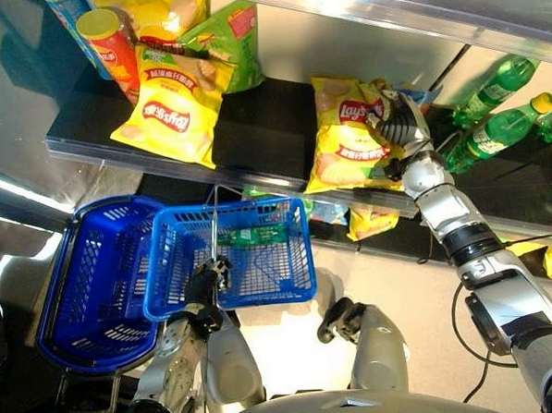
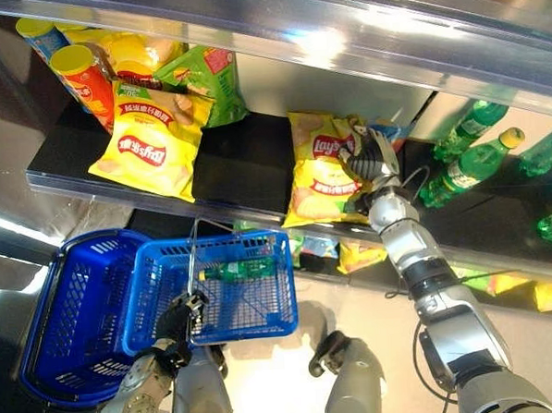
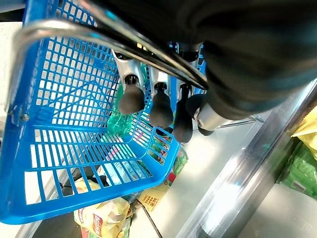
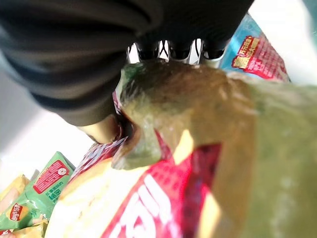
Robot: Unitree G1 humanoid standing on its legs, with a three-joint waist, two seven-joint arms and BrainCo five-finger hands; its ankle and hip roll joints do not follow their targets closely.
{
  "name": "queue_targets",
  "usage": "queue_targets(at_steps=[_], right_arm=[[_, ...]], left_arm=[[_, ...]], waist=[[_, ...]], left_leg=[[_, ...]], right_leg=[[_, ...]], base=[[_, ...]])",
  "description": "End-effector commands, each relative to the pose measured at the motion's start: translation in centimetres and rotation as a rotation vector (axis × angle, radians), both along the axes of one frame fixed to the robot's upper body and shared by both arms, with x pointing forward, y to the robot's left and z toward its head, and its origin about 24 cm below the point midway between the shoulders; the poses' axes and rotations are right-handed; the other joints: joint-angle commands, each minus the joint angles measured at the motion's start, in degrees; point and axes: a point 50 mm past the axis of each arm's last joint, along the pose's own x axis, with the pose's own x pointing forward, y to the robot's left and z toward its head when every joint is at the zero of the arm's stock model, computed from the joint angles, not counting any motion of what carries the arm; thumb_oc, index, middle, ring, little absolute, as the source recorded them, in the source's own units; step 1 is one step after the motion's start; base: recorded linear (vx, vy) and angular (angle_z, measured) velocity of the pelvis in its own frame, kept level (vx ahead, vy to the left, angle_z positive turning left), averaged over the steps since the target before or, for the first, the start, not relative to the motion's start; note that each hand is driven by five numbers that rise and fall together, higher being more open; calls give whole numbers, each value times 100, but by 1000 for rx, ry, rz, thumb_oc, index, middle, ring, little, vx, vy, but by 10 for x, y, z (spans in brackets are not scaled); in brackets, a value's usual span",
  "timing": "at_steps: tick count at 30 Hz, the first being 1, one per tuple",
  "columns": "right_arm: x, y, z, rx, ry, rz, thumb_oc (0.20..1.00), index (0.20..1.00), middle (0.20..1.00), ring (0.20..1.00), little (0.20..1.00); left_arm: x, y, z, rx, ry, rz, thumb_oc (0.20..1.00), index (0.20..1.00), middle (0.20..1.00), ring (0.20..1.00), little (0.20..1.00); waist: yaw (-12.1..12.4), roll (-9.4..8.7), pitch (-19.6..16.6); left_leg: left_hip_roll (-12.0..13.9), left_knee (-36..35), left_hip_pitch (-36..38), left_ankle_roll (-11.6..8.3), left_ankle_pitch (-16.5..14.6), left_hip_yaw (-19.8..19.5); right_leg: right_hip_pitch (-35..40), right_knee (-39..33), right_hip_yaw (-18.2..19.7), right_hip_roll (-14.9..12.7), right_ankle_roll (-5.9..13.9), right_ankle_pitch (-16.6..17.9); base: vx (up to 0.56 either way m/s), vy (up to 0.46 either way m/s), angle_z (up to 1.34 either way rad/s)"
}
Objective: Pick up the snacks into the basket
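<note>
My right hand (image 1: 397,126) is up at the shelf (image 1: 263,133), with its fingers and thumb pinching the right edge of a yellow chip bag (image 1: 346,133). The bag lies on the shelf. My left hand (image 1: 208,277) is curled round the wire handle of the blue basket (image 1: 261,277), which hangs below the shelf. A green bottle (image 1: 254,235) is already inside.

I think the bag could slip, because I only hold a thin, crinkly corner. If I swing it fast, it might fall past the basket onto the floor.
</note>
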Motion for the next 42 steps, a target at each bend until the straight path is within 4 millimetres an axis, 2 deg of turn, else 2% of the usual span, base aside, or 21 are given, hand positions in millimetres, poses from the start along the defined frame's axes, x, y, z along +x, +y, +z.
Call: queue_targets(at_steps=[1,2,4,5,6,7,8,10,11,12,13,14,15,17,25,29,35,36,37,38,42], right_arm=[[6,-6,41,-24,-141,-20,200,200,200,200,200],[6,-5,43,-30,-146,-15,200,200,200,200,200],[7,-3,47,-51,-154,-4,200,200,200,200,200],[8,-1,51,-61,-163,2,200,200,200,200,200],[8,-1,51,-61,-161,2,200,200,200,200,200],[10,1,60,-83,-179,7,200,200,200,200,200],[12,3,65,-91,-188,8,200,200,200,200,200],[16,6,75,-104,-198,11,200,200,200,200,200],[18,7,82,-106,-207,13,200,200,200,200,200],[19,9,88,-110,-215,19,200,200,200,200,200],[20,10,89,-110,-217,20,200,200,200,200,200],[21,14,101,-79,-239,41,200,200,200,200,200],[22,14,102,-79,-240,41,200,200,200,200,200],[21,25,124,-59,-291,86,200,200,200,200,200],[20,49,172,-68,-392,138,200,200,200,200,200],[25,52,174,-71,-370,129,200,200,200,200,200],[43,49,148,-64,-196,108,200,200,200,200,200],[50,43,128,-31,-98,88,523,523,523,523,523],[50,43,128,-31,-98,89,523,523,523,523,523],[55,39,112,-6,-15,63,1000,1000,1000,1000,1000],[61,24,78,3,163,7,1000,1000,1000,1000,1000]], left_arm=[[20,-6,58,-70,-344,-4,200,200,200,200,200],[20,-7,58,-69,-347,-7,200,200,200,200,200],[19,-6,57,-66,-342,-10,200,200,200,200,200],[19,-7,57,-67,-343,-13,200,200,200,200,200],[19,-7,57,-67,-342,-12,200,200,200,200,200],[18,-7,57,-69,-344,-15,200,200,200,200,200],[18,-6,57,-71,-341,-13,200,200,200,200,200],[18,-6,57,-72,-342,-18,200,200,200,200,200],[18,-6,57,-70,-342,-22,200,200,200,200,200],[17,-6,56,-69,-339,-24,200,200,200,200,200],[18,-6,57,-70,-341,-24,200,200,200,200,200],[16,-5,56,-68,-340,-24,200,200,200,200,200],[17,-5,57,-68,-340,-24,200,200,200,200,200],[15,-4,56,-66,-331,-28,200,200,200,200,200],[15,-1,56,-61,-329,-35,200,200,200,200,200],[14,0,56,-59,-327,-35,200,200,200,200,200],[14,-1,56,-67,-326,-46,200,200,200,200,200],[13,-2,56,-75,-322,-51,200,200,200,200,200],[13,-2,56,-75,-322,-51,200,200,200,200,200],[12,-4,55,-77,-319,-63,200,200,200,200,200],[12,-6,56,-74,-320,-95,200,200,200,200,200]], waist=[[385,46,-249],[386,39,-248],[393,37,-262],[402,25,-264],[399,33,-266],[419,15,-273],[421,20,-275],[451,5,-276],[472,2,-282],[492,8,-284],[487,2,-279],[528,2,-284],[526,3,-280],[575,-18,-296],[679,-56,-318],[724,-71,-320],[770,-74,-317],[787,-63,-303],[785,-63,-306],[802,-49,-292],[826,-19,-267]], left_leg=[[-61,-214,399,167,-68,26],[-71,-270,369,246,51,99],[-75,-224,404,172,-66,29],[-82,-280,370,248,57,100],[-77,-233,405,171,-61,30],[-83,-301,373,246,69,97],[-83,-262,410,168,-44,27],[-86,-332,375,238,92,84],[-89,-344,371,235,101,80],[-78,-280,402,153,-24,1],[-87,-346,367,233,110,71],[-77,-290,396,148,-4,-9],[-76,-289,396,148,-4,-10],[-79,-325,402,143,13,-3],[-94,-378,367,123,69,-61],[-119,-440,365,125,106,-83],[-137,-496,338,130,160,-100],[-142,-501,325,132,173,-107],[-140,-501,323,132,173,-108],[-142,-498,309,130,178,-111],[-160,-514,307,143,186,-128]], right_leg=[[265,180,390,-340,1114,1044],[246,110,314,-354,1019,1142],[266,180,393,-343,1113,1055],[256,99,307,-357,1012,1144],[272,170,390,-344,1112,1057],[268,98,298,-354,1006,1133],[290,162,380,-339,1104,1050],[289,66,279,-348,994,1136],[301,53,267,-342,992,1135],[321,133,356,-325,1093,1033],[307,46,265,-334,987,1131],[332,118,338,-316,1085,1038],[332,117,338,-315,1084,1038],[363,65,313,-290,1076,1038],[404,15,247,-264,1065,1061],[435,-35,214,-244,1053,1073],[432,-79,198,-207,1028,1076],[429,-95,195,-193,1017,1076],[428,-96,194,-191,1016,1076],[424,-109,187,-187,1003,1066],[438,-137,175,-183,991,1084]], base=[[-49,13,0],[71,1,0],[0,0,0],[0,0,0],[-58,6,0],[57,-3,-1],[0,0,0],[-36,-1,1],[0,0,0],[0,0,0],[47,-20,2],[0,0,0],[40,-19,2],[0,0,0],[-1,-1,1],[-11,-5,4],[-22,-1,6],[-17,-4,3],[-37,-4,3],[-33,2,2],[-10,1,0]])
